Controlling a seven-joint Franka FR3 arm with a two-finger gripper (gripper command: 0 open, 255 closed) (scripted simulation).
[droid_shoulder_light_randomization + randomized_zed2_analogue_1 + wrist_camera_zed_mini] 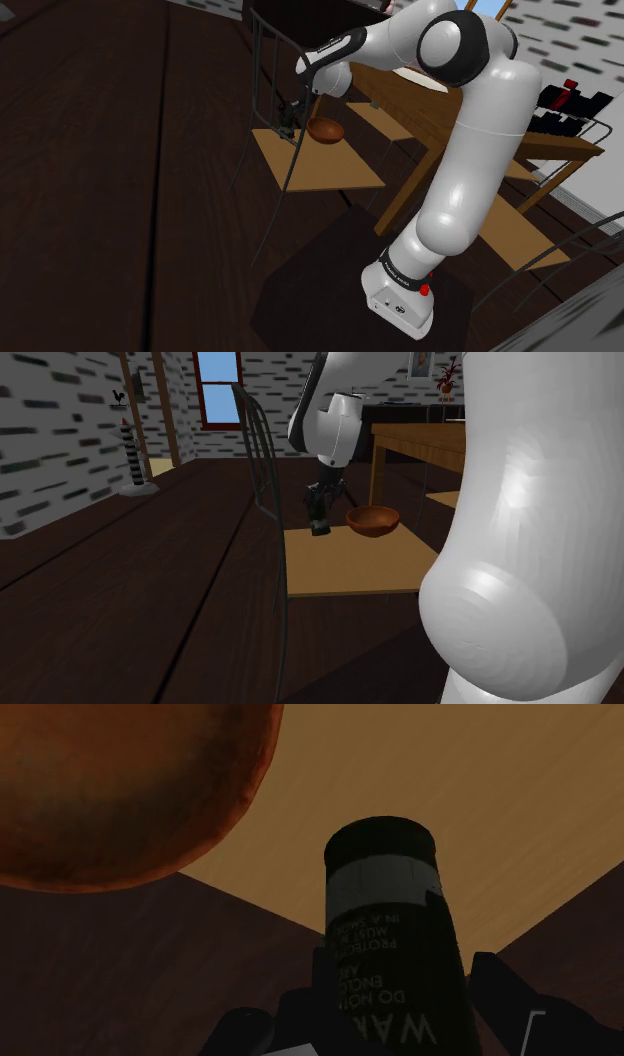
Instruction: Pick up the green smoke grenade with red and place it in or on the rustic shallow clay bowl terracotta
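Wrist view: we logged the gripper (395,984), jaws clamped on the dark grenade (383,894), beside the reddish-brown bowl (120,784); tan chair seat (500,784) beneath.

Dim overall. The dark brown plank floor (110,190) goes near-black in the shoulder view. The glossy white robot arm (470,150) is the brightest thing, with soft highlights. The blue-paned window (219,382) glows in the second exterior view, and the tan wooden chair seat (350,562) is lit evenly. Wrist view is murky: the dark cylindrical canister with a pale band (385,934) is mostly shaded, and the reddish-brown clay bowl (120,784) is mottled dark with a brighter edge.
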